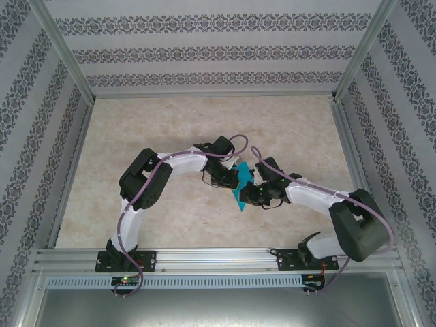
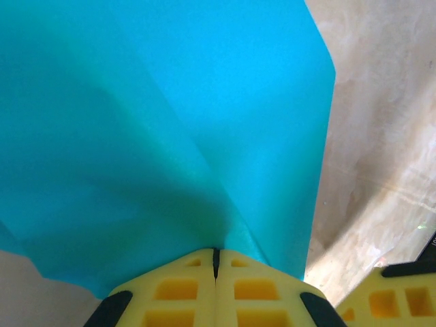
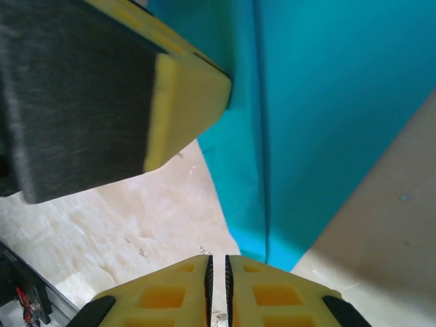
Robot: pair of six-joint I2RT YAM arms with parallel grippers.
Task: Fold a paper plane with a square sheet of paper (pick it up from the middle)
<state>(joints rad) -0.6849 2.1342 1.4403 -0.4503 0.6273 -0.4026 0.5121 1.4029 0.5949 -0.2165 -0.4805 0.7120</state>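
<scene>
The turquoise sheet of paper point(image 1: 240, 199) hangs between the two grippers above the middle of the table, folded, with a pointed lower end. My left gripper point(image 2: 216, 260) is shut on it, and the paper point(image 2: 170, 122) fans out from the closed yellow fingertips. In the right wrist view a long crease runs down the paper point(image 3: 327, 102), and the left gripper's finger point(image 3: 184, 95) pinches its upper edge. My right gripper point(image 3: 218, 267) sits close to the paper's lower tip, its jaws almost together with bare table showing through the slit. In the top view the left gripper point(image 1: 234, 178) and right gripper point(image 1: 251, 195) nearly touch.
The beige marbled table point(image 1: 170, 129) spreads around both arms. Patterned walls point(image 1: 204, 48) and aluminium posts close in the back and sides. A metal rail point(image 1: 218, 257) carrying the arm bases runs along the near edge. One of the right gripper's yellow fingers point(image 2: 388, 300) sits close beside the left one.
</scene>
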